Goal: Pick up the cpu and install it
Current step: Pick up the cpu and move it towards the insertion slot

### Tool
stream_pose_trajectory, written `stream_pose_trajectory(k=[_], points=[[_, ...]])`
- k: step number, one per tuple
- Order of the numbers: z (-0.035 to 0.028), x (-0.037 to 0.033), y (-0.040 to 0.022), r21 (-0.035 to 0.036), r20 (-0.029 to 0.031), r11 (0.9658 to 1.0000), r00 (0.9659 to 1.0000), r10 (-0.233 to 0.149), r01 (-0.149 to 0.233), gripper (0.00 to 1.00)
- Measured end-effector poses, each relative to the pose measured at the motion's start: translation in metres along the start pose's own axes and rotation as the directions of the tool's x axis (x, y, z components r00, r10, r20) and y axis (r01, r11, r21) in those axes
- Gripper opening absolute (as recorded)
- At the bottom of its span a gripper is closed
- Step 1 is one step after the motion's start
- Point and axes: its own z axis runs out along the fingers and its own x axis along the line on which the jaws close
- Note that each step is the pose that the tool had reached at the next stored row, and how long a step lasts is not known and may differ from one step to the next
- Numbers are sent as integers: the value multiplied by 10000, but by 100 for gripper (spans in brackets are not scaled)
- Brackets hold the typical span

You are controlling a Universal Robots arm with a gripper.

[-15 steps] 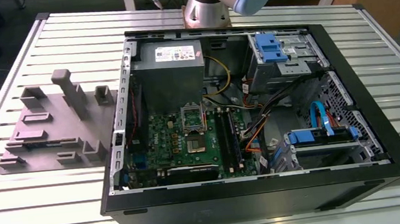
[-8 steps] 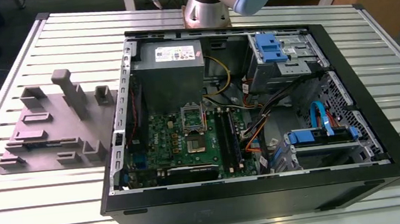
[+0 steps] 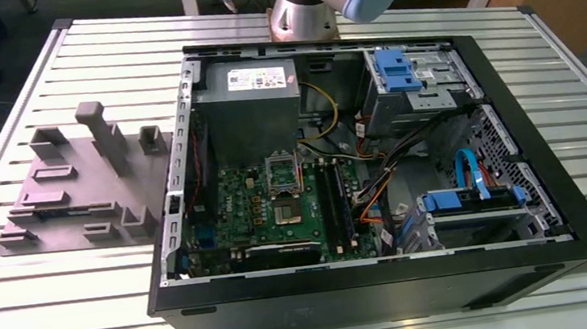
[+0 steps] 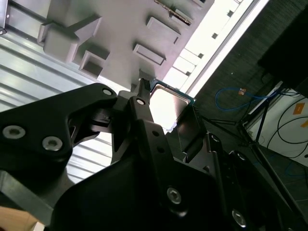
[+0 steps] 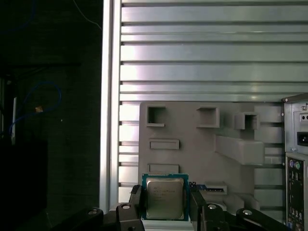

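**Pick-up stage:** judged complete. The end effector (image 5: 165, 206) is closed narrowly on the cpu (image 5: 165, 196), with one black finger (image 5: 136, 201) against each opposite edge. The chip's silvery top faces the first wrist view. The second wrist view shows the same grip on the cpu (image 4: 169, 102). The chip appears lifted clear of the grey fixture tray (image 5: 192, 139), which rests on the slatted aluminium counter (image 5: 202, 53).

**Install stage:** outstanding. In the exterior view the fixture tray (image 3: 69, 186) lies at nine o'clock from the open computer case (image 3: 392, 288). The socket (image 3: 288, 212) sits near the middle of the green motherboard (image 3: 234, 188). Its hinged frame (image 3: 281, 170) appears swung open at twelve o'clock of it. By my judgement the chip is well apart from that socket.
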Motion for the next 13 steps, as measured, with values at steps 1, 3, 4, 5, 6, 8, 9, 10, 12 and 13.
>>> stream_pose_trajectory(k=[1,3,4,5,6,8,9,10,12,13], points=[[-7,0,0,-1,1,10000,10000,0,0,47],[-17,1,1,-1,2,10000,10000,0,0,47],[-19,1,1,-4,2,10000,10000,-1,1,47],[-19,1,1,-5,3,10000,10000,0,0,47],[-19,1,1,-5,3,10000,10000,-1,1,47],[-21,-2,1,-9,0,10000,10000,0,0,47],[-20,-3,1,-10,1,10000,10000,-1,1,47],[-21,-4,1,-9,1,10000,10000,0,0,47],[-21,-8,1,-9,1,10000,10000,0,0,47],[-20,-11,1,-10,1,10000,10000,0,0,47]])
